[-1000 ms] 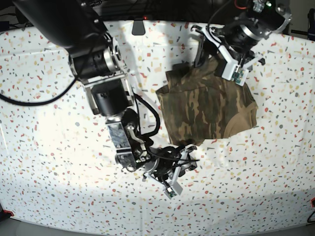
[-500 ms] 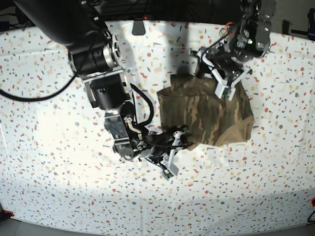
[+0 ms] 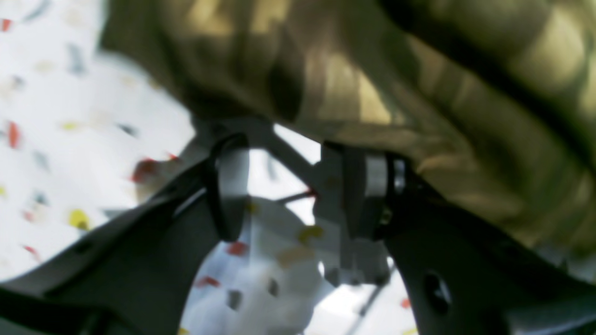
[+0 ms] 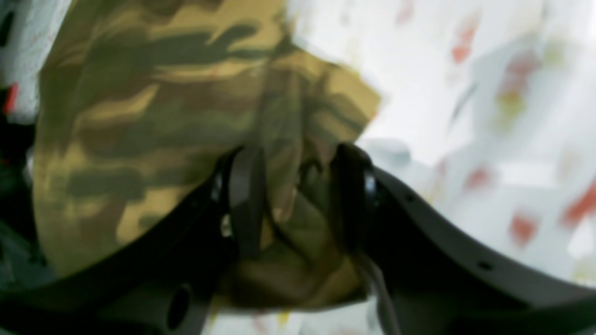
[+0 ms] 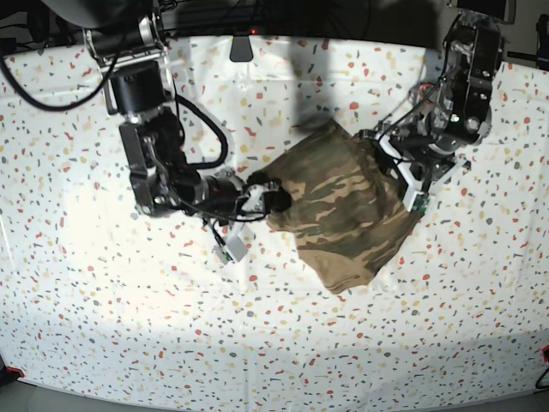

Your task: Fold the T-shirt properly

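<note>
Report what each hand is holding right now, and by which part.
The right hand pinches a bunched fold at the T-shirt's edge. The left hand has no cloth between its fingers; the shirt only lies against it.

We see a wide table [image 5: 77, 335] covered with a white cloth [image 5: 412, 343] speckled in red, yellow, grey and dark flecks; the cloth lies mostly flat, with soft creases near the front edge; a bright patch of light falls on its left half, and the rest sits in more even light; beyond the far edge we find darkness, with black cables [image 5: 283, 13] and a small red light [image 5: 250, 32] just visible.
</note>
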Controlling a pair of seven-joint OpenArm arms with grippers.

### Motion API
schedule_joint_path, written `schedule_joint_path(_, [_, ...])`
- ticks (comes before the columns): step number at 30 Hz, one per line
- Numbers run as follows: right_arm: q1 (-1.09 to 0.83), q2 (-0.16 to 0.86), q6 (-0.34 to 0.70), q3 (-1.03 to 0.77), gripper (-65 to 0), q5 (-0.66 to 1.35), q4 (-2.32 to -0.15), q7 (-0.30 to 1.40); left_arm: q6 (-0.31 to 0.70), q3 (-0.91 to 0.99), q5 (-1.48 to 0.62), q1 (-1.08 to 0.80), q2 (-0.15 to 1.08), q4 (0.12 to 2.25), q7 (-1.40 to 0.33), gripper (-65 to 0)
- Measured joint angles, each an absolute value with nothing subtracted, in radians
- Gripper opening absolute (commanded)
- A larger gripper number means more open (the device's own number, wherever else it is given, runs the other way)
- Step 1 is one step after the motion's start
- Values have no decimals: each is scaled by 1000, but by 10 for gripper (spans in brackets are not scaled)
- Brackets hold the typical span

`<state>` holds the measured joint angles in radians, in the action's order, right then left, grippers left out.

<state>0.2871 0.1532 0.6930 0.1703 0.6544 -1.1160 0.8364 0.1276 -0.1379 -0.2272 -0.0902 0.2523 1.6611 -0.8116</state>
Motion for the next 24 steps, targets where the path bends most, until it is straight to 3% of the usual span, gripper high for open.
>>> schedule_joint_path(9, [38, 160, 687, 172, -385, 640, -1449, 892, 168, -139, -300, -59, 249, 1662, -807, -334])
schedule_joint_path(19, [35, 160, 690, 84, -385, 635, -1549, 873, 191, -139, -302, -31, 249, 1664, -802, -334])
schedule_joint_path(24, [35, 160, 690, -15, -385, 633, -1675, 959, 192, -82, -316, -2, 246, 1697, -793, -334])
